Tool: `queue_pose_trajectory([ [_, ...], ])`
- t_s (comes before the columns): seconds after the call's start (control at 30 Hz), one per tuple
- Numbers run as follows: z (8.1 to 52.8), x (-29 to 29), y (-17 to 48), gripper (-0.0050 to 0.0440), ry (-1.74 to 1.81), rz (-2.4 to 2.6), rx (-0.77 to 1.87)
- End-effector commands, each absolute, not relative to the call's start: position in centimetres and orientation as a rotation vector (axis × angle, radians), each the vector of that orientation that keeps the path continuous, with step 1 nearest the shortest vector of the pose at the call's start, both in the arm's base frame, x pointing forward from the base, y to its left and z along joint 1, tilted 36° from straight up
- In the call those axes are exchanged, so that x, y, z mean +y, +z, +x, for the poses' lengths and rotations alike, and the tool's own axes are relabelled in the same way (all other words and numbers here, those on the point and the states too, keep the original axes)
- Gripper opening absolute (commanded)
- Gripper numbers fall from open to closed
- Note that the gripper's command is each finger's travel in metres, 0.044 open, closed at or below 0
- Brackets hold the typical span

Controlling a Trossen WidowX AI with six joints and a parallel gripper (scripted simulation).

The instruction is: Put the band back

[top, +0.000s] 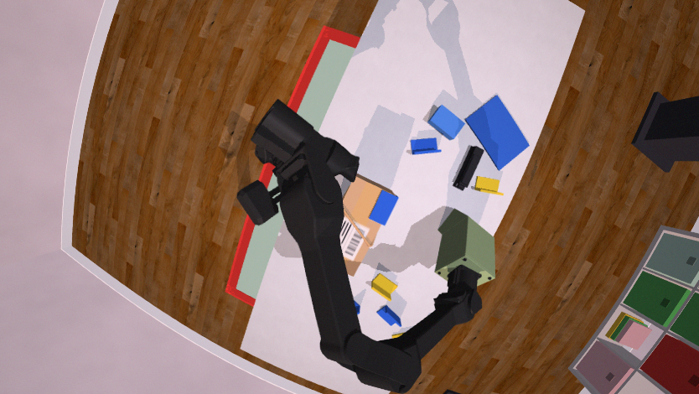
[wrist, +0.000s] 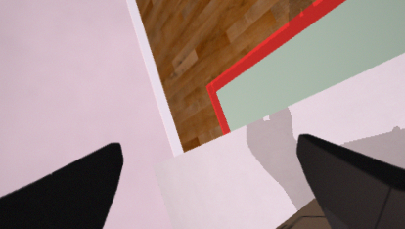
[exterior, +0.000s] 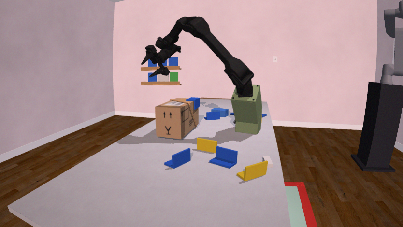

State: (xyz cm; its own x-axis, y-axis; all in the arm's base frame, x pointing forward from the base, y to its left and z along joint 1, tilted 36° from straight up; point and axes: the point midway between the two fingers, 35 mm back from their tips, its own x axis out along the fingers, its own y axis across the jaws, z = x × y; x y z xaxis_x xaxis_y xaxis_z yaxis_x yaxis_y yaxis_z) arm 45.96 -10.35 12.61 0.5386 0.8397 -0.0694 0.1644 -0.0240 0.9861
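Looking over the table (exterior: 84, 180), I see loose L-shaped guards scattered near the carton (exterior: 172, 121): a yellow one (exterior: 206, 144), two blue ones (exterior: 178, 158) (exterior: 224, 157) and another yellow (exterior: 252, 170) in front, more blue pieces (exterior: 213, 115) behind, and the green pedestal (exterior: 247, 112) of the arm to the right. From above, a blue slab (top: 496, 131) and a black bar (top: 468, 167) lie well apart from the carton. A red-edged mat (top: 313, 97) sticks out from under the table.

My pincer (exterior: 152, 65) hangs high above the carton's left side, jaws wide apart, gripping nothing. The wrist view shows table edge, mat and wood floor between the fingers.

The carton is plain brown cardboard with arrows and a barcode label (top: 353, 238). A blue guard (top: 382, 206) caps its top edge. The thin tan band (exterior: 192, 114) runs slantwise across the carton, askew from the guard.
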Motion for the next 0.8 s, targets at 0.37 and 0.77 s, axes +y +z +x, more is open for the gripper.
queue_pose_trajectory([
  [0.37, 46.0, -10.4, 12.6, 0.04, 0.675, 1.527, 0.895],
  [0.77, 40.8, -4.4, 11.0, 0.0233, 0.408, 1.388, 1.118],
])
